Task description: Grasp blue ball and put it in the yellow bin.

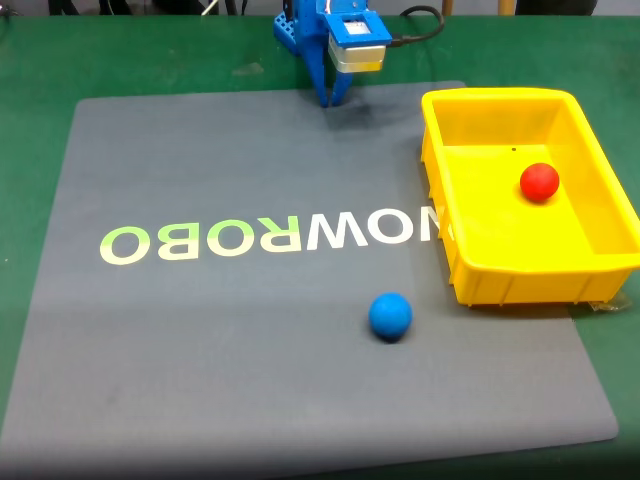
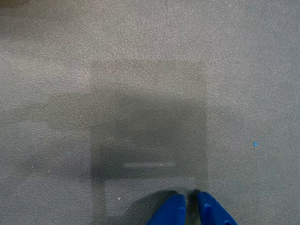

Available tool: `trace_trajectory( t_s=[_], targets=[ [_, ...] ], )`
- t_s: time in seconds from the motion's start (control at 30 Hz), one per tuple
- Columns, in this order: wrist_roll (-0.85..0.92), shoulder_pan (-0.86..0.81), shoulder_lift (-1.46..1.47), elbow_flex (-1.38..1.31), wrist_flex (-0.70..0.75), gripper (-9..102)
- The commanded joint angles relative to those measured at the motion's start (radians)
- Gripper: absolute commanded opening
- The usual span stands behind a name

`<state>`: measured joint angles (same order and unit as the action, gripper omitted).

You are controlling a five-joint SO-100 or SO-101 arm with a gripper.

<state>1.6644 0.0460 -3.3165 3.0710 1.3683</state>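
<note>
The blue ball [image 1: 390, 316] rests on the grey mat, near the mat's front and just left of the yellow bin [image 1: 500, 280]. The bin stands on the mat's right side and holds a red ball [image 1: 539, 182]. My blue gripper [image 1: 331, 98] hangs at the mat's far edge, far from the blue ball, pointing down. In the wrist view its two blue fingertips [image 2: 171, 213] come up from the bottom edge, almost touching, with nothing between them; my gripper [image 2: 189, 199] is shut over bare mat.
A grey mat [image 1: 200, 340] with pale "ROBOWORON"-style lettering [image 1: 250, 238] covers the green table [image 1: 40, 60]. The arm's base and a black cable [image 1: 420, 30] sit at the far edge.
</note>
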Motion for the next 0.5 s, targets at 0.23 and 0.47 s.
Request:
trace_trajectory(
  t_s=[0.23, 0.47],
  targets=[
    [0.04, -0.183, -0.006, -0.094, -0.351, 33],
    [0.032, -0.173, 0.532, -0.457, -0.574, 35]
  ],
)
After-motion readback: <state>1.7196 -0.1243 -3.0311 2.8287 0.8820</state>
